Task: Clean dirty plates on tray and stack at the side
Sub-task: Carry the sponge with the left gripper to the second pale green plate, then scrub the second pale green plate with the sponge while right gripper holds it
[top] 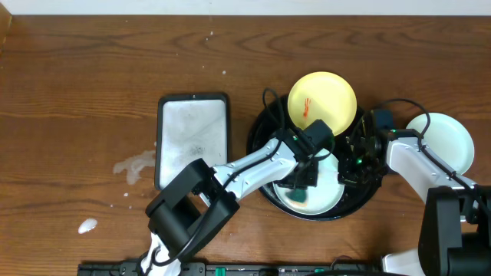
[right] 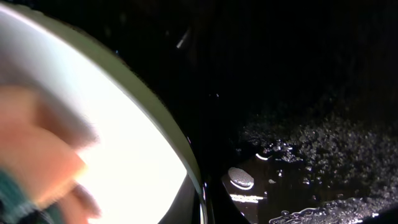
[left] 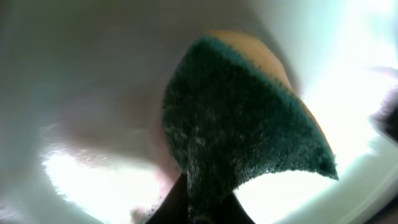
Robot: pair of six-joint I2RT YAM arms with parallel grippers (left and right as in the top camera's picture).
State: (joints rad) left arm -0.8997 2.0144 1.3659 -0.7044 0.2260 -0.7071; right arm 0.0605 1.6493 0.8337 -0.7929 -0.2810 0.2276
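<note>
The black tray holds a yellow plate with a red smear at its far side and a mint-green plate at its near side. My left gripper is shut on a green and orange sponge and presses it onto this mint-green plate. My right gripper is shut on that plate's right rim, above the wet tray floor. The blurred sponge shows at the left of the right wrist view. A second mint-green plate lies on the table right of the tray.
A rectangular white sponge dish with a dark rim lies left of the tray. Small puddles and a white blob lie on the wooden table at the left. Cables run over the tray's far side.
</note>
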